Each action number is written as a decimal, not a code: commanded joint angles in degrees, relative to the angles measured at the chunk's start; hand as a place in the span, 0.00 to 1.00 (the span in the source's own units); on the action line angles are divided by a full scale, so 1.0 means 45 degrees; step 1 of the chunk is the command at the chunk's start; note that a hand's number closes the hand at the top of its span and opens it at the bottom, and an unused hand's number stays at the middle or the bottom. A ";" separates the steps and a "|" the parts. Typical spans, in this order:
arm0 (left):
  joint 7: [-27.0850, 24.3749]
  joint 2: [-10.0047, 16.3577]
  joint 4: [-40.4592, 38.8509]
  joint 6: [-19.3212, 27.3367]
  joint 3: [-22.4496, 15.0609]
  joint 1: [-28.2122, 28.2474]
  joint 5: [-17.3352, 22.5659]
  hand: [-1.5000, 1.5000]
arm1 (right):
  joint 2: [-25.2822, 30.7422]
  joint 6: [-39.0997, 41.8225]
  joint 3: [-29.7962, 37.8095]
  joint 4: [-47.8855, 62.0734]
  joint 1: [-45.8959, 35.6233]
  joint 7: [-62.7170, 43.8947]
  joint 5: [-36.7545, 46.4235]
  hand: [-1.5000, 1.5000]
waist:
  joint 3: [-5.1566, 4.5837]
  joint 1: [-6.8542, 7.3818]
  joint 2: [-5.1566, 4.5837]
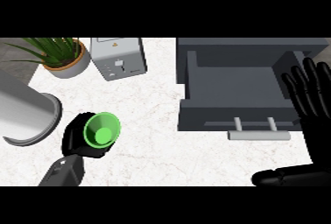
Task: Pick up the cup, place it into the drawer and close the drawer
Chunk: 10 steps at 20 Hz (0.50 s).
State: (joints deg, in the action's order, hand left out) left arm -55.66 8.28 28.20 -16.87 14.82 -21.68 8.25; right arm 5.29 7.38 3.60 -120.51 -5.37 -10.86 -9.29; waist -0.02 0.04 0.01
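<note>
Head view: the cup (102, 131) is being held by the left hand (72, 139) near the front-left corner of the desk (161, 144). The fingers are being curled round its outer wall, and its open mouth is being turned towards the camera. The cup is being judged light, rigid and smooth-walled. Slipping is being considered likelier than crushing, so a wrap round the side wall, just below the rim, is being recommended.

The drawer (233, 83) is being presented open towards the desk's right edge, with its handle (258, 134) facing the front edge. The right hand (317, 131) is being shown released, fingers straight and upright, at the right edge beside the drawer's right wall.

A large grey cylinder (26, 113) is being noted just beside the cup at the left edge. A potted plant (65, 59) and a grey appliance (118, 59) are being noted at the far-left corner, well apart from the drawer. The drawer's front wall is being judged the only barrier on the path from cup to drawer.
</note>
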 commanded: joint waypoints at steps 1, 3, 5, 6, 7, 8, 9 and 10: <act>-0.1576 -0.0147 0.0719 0.0138 0.0403 0.0467 0.0418 1.00 | -0.0271 -0.0228 -0.0381 -0.0145 -0.0003 -0.0121 0.0270 0.00 | -0.0001 0.0012 0.0007; -0.0918 -0.0826 0.2115 0.0221 0.0117 0.0852 0.0685 1.00 | -0.0102 -0.0024 -0.0038 -0.0016 0.0186 0.0170 0.0073 0.00 | 0.0015 0.0081 0.0045; 0.0273 -0.0601 0.3424 -0.0437 -0.0219 0.0880 0.0904 1.00 | -0.0225 -0.0324 -0.0476 -0.0590 0.0323 -0.0549 0.0410 0.00 | 0.0020 0.0128 0.0085; 0.0213 -0.0806 0.3474 -0.0189 -0.0400 0.0607 0.0774 1.00 | -0.0017 -0.0050 -0.0198 -0.0296 0.0134 -0.0280 0.0158 0.00 | 0.0014 0.0063 0.0049; 0.0826 -0.0999 0.4811 -0.0060 -0.0851 0.1310 0.0690 1.00 | -0.0007 0.0232 0.0150 -0.0020 0.0836 0.0392 -0.0064 0.00 | 0.0031 0.0148 0.0088; 0.1272 -0.0691 0.5229 -0.0082 -0.0983 0.1244 0.0646 1.00 | 0.0073 -0.0070 0.0101 -0.0390 0.0067 -0.0381 -0.0088 0.00 | 0.0019 0.0116 0.0067; 0.1782 -0.0942 0.6216 0.0086 -0.1355 0.1726 0.0586 1.00 | 0.0056 0.0411 0.0232 0.0104 0.0938 0.0496 -0.0202 0.00 | 0.0030 0.0146 0.0080; 0.2497 -0.0973 0.6416 0.0380 -0.1275 0.0870 0.0807 1.00 | -0.0194 -0.0323 -0.0308 0.0431 -0.0424 -0.0228 0.0465 0.00 | 0.0019 0.0174 0.0057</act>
State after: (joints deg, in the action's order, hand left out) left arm -49.85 4.91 48.30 -15.21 11.39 -17.18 11.17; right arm 5.05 7.24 3.30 -120.63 -4.45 -11.14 -8.79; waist 0.07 0.55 0.28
